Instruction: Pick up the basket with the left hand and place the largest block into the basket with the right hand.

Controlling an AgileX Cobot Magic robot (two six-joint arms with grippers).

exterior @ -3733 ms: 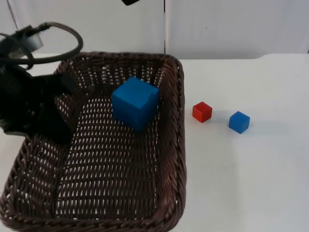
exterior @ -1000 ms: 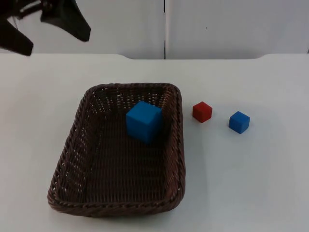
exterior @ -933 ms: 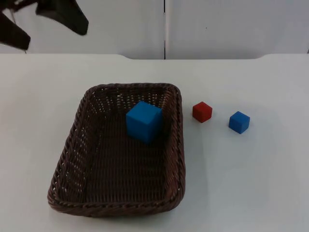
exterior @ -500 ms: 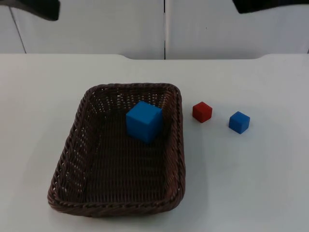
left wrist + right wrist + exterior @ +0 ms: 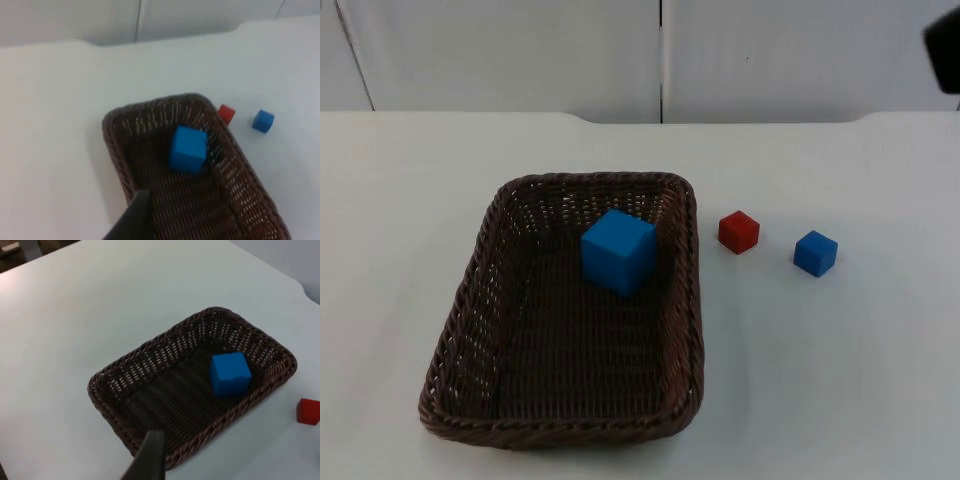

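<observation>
On the white table (image 5: 840,380) in front of the grey wall (image 5: 500,50), we saw the basket (image 5: 470,340) standing with the big blue block (image 5: 618,250) inside; we could not tell either gripper's opening.

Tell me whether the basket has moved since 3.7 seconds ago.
Yes. The basket then loomed large, held up near the camera; now it rests flat on the table, its right rim beside the red block. The large blue block lies inside.
</observation>
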